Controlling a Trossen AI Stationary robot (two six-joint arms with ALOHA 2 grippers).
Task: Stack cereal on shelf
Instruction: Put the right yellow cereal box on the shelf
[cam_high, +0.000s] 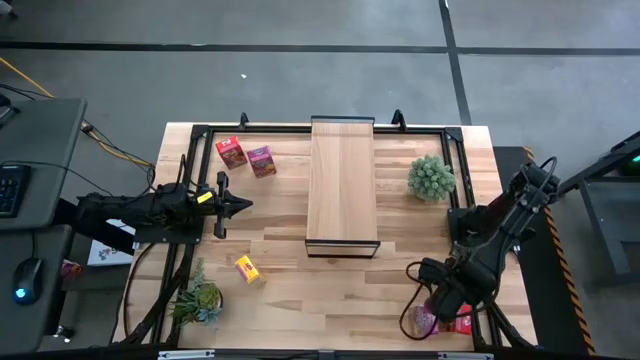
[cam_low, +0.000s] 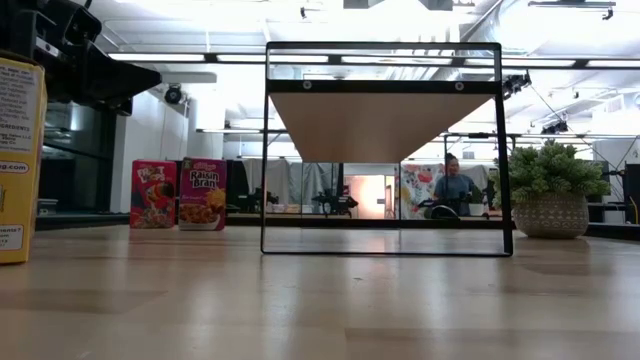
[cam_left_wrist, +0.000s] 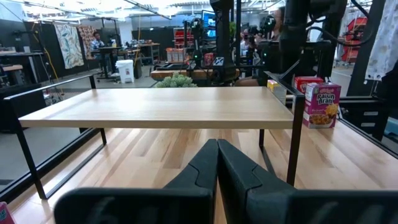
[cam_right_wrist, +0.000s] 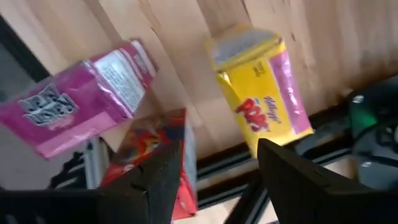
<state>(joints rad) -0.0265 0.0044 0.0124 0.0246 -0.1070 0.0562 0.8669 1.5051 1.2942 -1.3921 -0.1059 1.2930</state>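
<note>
We see a light-wood plank shelf with thin black frame, a red cardboard cereal box, a magenta-purple box, and a yellow box with red lettering and a pink side.

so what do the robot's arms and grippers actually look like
Both arms are dark, near-black, jointed builds. The left arm has a small yellow marking near its wrist and ends in a left gripper with two slim tapering black fingers. The right arm carries looping black cables along its links; the right gripper has two broad, flat matte-black fingers.
</note>
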